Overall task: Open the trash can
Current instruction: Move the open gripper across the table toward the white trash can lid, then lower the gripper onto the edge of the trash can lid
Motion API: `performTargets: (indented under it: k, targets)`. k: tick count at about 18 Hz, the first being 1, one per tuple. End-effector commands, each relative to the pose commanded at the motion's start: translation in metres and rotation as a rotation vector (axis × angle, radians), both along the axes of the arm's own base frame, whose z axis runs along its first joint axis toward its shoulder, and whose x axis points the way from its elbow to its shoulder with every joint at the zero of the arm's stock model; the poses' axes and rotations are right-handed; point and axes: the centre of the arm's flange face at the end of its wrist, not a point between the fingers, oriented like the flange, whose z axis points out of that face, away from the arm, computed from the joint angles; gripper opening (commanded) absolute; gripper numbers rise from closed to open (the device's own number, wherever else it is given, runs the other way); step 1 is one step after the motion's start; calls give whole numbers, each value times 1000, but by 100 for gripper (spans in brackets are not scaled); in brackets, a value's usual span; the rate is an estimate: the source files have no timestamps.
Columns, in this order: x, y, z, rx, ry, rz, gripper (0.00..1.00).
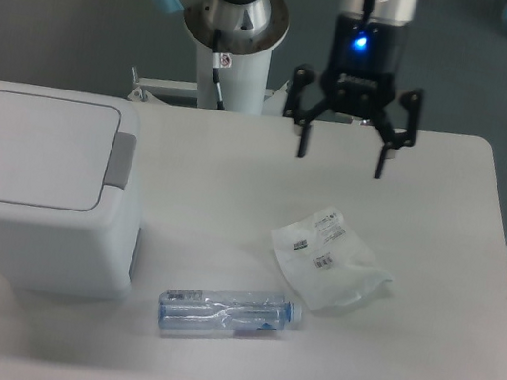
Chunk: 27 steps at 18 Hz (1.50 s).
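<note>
One white table [418,370] | grey floor [59,15] | claw [341,156] spread wide, empty | trash can [37,185] lid down

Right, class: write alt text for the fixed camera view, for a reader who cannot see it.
A white trash can, lid closed, sits at the table's left side, while the open gripper hovers over the far edge. A plastic bottle and a clear bag lie nearer the front, right of the trash can.

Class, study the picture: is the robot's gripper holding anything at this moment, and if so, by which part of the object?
Nothing is held. The gripper is open with empty space between its fingers, above the table's far edge, apart from the trash can.
</note>
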Motion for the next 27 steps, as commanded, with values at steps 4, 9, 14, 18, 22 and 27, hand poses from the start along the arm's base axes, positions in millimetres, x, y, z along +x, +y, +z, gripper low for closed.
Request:
performTargets:
  k: [4,9,14,18,22,27]
  targets:
    - [30,28,-7,16,-90,19,100]
    - [56,54,-17,52,-274,153,100]
    - [67,61,-26,78,-357,151,100]
    - [77,63,-41,74,-402,127,100]
    - [78,62,-45,70,-411,128,100]
    - [80,62,-53,60,-419,127,100]
